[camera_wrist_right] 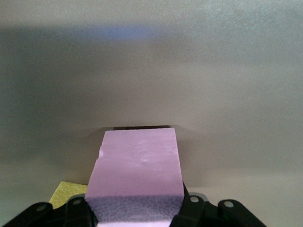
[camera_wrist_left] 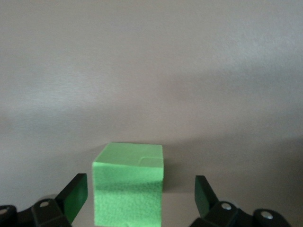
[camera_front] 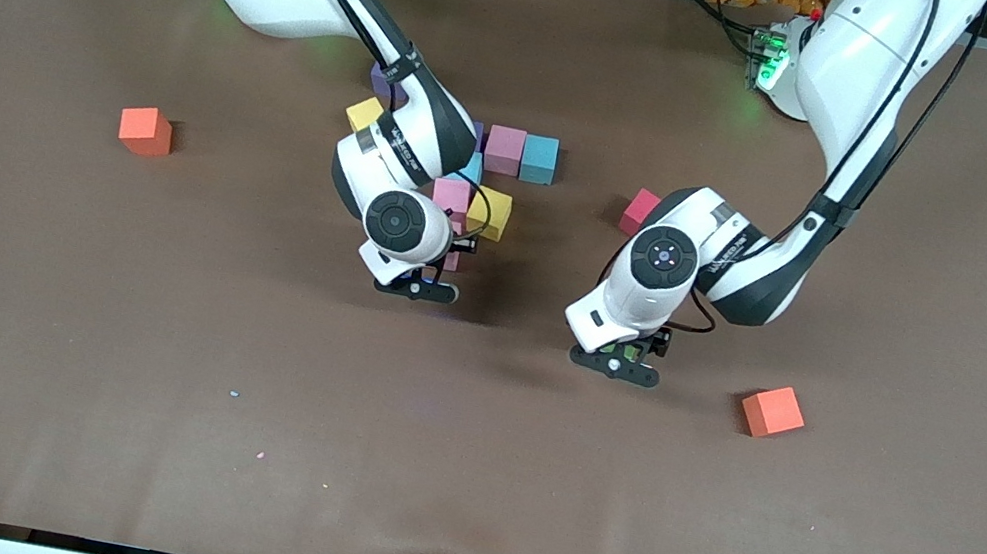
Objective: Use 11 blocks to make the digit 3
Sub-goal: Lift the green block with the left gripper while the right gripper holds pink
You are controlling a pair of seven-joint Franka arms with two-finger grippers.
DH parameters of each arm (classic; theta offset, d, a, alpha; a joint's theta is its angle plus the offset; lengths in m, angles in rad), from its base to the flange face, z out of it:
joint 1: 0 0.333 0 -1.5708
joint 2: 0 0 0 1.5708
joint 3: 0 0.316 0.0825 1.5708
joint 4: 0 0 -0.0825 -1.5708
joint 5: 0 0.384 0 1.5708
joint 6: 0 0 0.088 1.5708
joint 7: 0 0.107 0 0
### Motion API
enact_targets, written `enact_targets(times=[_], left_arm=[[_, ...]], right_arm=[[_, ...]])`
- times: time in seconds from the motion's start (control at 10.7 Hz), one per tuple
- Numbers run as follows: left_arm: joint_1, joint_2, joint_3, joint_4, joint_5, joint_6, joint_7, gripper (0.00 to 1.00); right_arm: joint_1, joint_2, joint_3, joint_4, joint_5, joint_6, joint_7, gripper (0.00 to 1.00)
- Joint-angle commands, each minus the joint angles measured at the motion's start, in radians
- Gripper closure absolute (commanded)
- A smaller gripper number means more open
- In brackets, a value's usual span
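Pink block (camera_wrist_right: 137,175) clamped between the right gripper's (camera_front: 439,269) fingers, low at the camera-side edge of the block cluster (camera_front: 495,181) mid-table. Green block (camera_wrist_left: 129,183) on the brown table (camera_front: 134,356), between the spread-apart fingers (camera_wrist_left: 75,197) of the left gripper (camera_front: 627,353), not touched by either. Cluster made up of yellow, pink, blue and purple cubes, partly hidden by the right arm. One crimson block (camera_front: 639,210) apart from the cluster, toward the left arm's end. Two orange cubes well away: one (camera_front: 146,130) toward the right arm's end, one (camera_front: 772,412) beside the left gripper.
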Motion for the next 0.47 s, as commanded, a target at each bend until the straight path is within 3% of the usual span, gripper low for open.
enact_targets(times=[0.0, 0.37], left_arm=[[0.012, 0.008, -0.013, -0.014, 0.015, 0.018, 0.051, 0.0], [0.016, 0.0, -0.013, -0.046, 0.015, 0.018, 0.088, 0.0]], right_arm=[[0.001, 0.031, 0.01, 0.026, 0.017, -0.006, 0.024, 1.0], [0.005, 0.035, 0.01, 0.03, 0.007, -0.074, 0.018, 1.0]])
